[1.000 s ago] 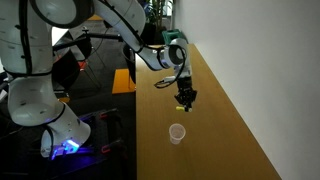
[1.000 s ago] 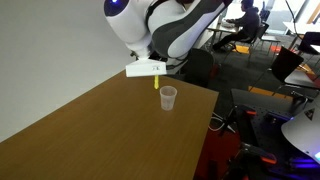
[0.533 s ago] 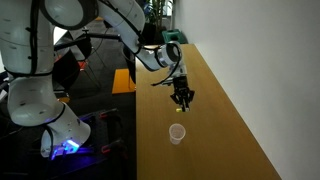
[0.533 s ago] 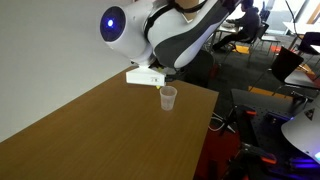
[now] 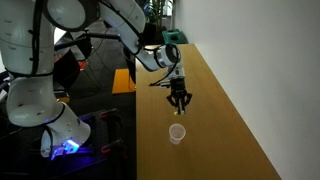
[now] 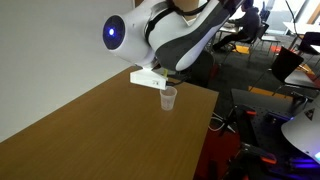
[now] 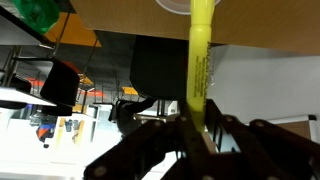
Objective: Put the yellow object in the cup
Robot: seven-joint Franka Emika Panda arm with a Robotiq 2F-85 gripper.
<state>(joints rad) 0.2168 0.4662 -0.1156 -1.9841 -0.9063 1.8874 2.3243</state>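
Now the jaws hold the yellow object tight, mid-carry; the cup sits ahead of them, past its tip. Next: line up over it, let go.

In an exterior view the camera stands high off one end of the bench, facing down its long edge. In an exterior view it sits low and close, facing across the bench towards a far corner. Both exterior views share the cup. The wrist view, upside down, looks past the gripper at the bench edge.

Upright yellow stick near translucent cup
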